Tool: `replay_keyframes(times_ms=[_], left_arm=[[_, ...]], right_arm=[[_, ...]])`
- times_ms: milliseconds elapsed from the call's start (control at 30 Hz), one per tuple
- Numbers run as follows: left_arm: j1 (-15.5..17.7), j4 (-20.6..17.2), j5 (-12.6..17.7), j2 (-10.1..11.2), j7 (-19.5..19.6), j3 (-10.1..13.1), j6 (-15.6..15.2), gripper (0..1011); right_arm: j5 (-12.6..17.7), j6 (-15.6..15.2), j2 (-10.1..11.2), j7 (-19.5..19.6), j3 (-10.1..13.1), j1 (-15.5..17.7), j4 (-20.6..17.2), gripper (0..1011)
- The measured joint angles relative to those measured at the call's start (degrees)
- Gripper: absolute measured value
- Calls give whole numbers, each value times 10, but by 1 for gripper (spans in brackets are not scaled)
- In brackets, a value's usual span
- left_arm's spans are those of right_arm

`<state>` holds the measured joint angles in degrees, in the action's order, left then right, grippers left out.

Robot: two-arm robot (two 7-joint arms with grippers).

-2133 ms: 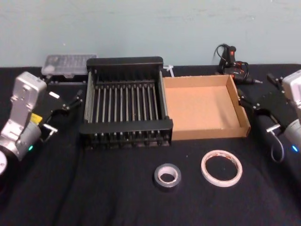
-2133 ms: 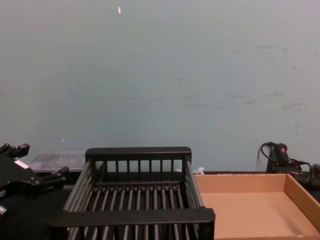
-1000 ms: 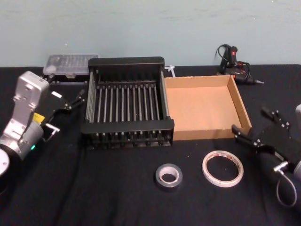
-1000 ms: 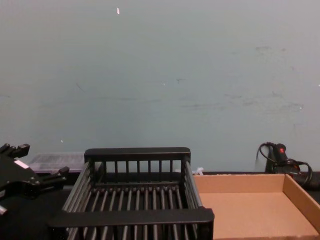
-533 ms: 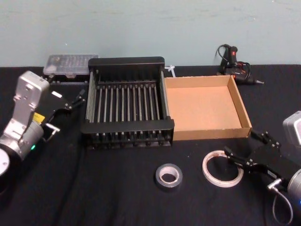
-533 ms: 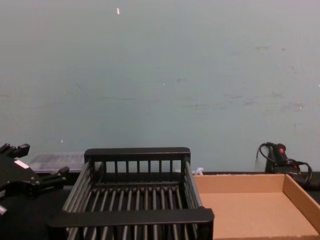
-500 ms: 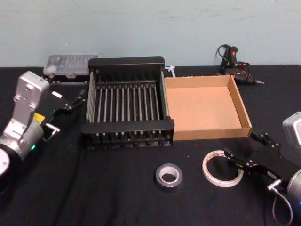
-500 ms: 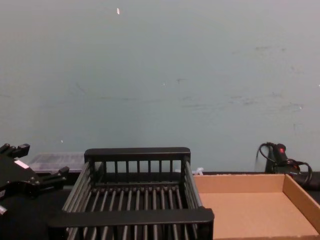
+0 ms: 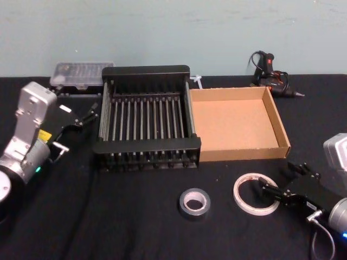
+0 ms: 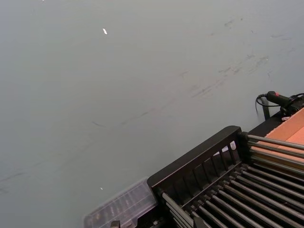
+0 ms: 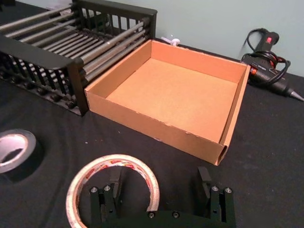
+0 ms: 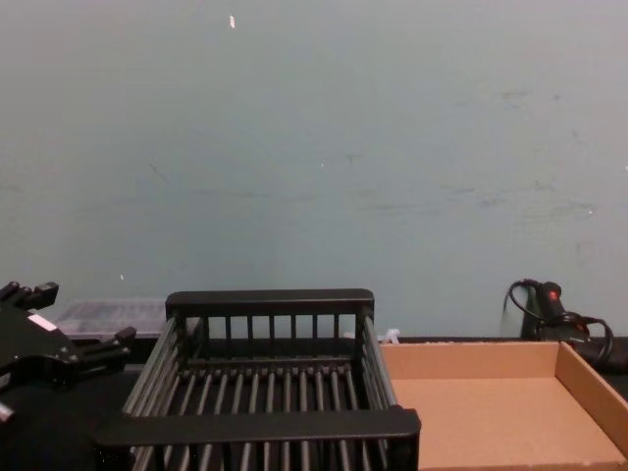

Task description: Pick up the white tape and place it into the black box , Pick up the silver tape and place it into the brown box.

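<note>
The right gripper (image 9: 281, 184) sits low over the black table (image 9: 135, 227), right at the white tape (image 9: 256, 194), with its fingers spread wide; from the right wrist view one finger (image 11: 115, 183) stands inside the roll's centre hole and the other finger (image 11: 204, 183) is outside, beyond the ring, so the near side of the roll lies between them, and nothing is gripped. The white tape (image 11: 114, 183) lies flat on the cloth in front of the brown box (image 9: 238, 123), its red print showing on the ring face. Just to its left lies the silver tape (image 9: 194, 202), also flat, apart from the white roll and in front of the black box (image 9: 146, 145). The black box and the brown box stand side by side, touching or nearly so, and both hold nothing. The left gripper (image 9: 81, 115) hangs to the left of the black box, beside its wall, fingers parted and holding nothing. Behind the black box rests a clear plastic case (image 9: 81, 73), and behind the brown box a glue gun (image 9: 269, 70) with its cable.
</note>
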<state>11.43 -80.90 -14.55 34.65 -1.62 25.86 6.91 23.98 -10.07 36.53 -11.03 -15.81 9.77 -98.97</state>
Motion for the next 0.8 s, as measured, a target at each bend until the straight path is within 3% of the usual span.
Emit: replay_keyframes(times_ms=[800], left_arm=[[0,0,0,0,0,0,0,1001]], right_arm=[[-55,2,-30,-27,-4,-18,41,1002]])
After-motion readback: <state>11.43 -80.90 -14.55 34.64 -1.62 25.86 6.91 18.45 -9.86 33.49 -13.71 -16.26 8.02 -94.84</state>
